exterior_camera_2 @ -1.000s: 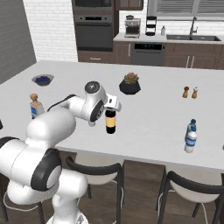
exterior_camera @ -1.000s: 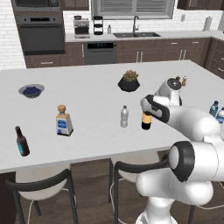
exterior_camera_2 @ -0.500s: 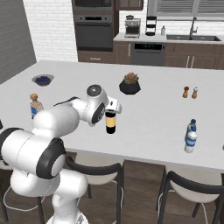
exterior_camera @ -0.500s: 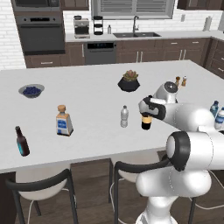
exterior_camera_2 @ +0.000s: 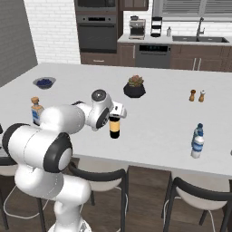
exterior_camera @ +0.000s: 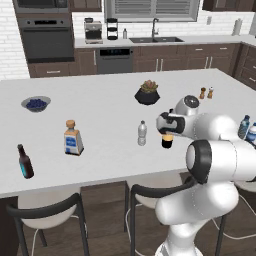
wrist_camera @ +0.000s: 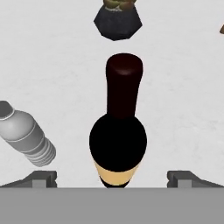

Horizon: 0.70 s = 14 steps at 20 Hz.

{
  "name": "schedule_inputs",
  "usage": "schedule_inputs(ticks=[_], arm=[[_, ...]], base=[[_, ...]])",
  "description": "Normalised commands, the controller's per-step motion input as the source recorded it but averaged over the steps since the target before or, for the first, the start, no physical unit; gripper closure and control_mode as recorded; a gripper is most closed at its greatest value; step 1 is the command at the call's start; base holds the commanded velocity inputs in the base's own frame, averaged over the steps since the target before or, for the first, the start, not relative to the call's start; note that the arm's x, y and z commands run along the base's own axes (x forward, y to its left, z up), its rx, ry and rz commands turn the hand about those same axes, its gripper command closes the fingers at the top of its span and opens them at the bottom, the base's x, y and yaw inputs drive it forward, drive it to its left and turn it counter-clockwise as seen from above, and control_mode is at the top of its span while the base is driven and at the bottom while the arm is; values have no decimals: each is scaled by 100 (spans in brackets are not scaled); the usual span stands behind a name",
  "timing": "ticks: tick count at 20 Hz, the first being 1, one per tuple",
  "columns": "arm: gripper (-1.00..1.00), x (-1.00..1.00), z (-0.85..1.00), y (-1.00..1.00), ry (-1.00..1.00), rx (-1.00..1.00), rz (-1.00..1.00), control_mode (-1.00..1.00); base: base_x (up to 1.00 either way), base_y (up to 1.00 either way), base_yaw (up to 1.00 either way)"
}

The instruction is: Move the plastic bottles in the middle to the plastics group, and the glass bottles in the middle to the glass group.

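The glass bottle [wrist_camera: 119, 140], tall and dark with a yellow-orange label, stands upright right below my hand. My gripper [wrist_camera: 112, 179] is open, one fingertip [wrist_camera: 41, 178] on each side of it and neither touching it. In the base views my gripper [exterior_camera: 166, 123] [exterior_camera_2: 116, 111] covers the neck, so just the lower part of the wine bottle [exterior_camera: 167, 141] [exterior_camera_2: 114, 128] shows. A plain clear plastic bottle [exterior_camera: 142, 133] [wrist_camera: 24, 135] stands just left of it. The glass group, a squat corked bottle [exterior_camera: 73, 138] [exterior_camera_2: 36, 110] and a small brown bottle [exterior_camera: 25, 162], is far left. The teal bottle [exterior_camera: 244, 126] [exterior_camera_2: 198, 130] stands far right beside a blue-labelled plastic bottle [exterior_camera_2: 195, 148].
A dark potted plant [exterior_camera: 148, 93] [exterior_camera_2: 135, 87] [wrist_camera: 117, 19] sits behind the wine bottle. Salt and pepper shakers [exterior_camera: 206, 93] [exterior_camera_2: 197, 95] stand at the back right, and a bowl of blueberries [exterior_camera: 36, 103] [exterior_camera_2: 44, 82] at the back left. Stools line the counter's near edge.
The hand has stayed over the wine bottle with its jaws open. The arm's elbow has shifted slightly.
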Motion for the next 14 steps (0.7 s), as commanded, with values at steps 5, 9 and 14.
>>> schedule_inputs(ticks=[5, 9, 14], arm=[[-100, 19, -8, 0, 0, 0, 0, -100], [-100, 22, -11, -3, 0, 0, 0, -100], [-100, 20, -12, -1, 0, 0, 0, -100]], base=[[0, 0, 0], [0, 0, 0], [0, 0, 0]])
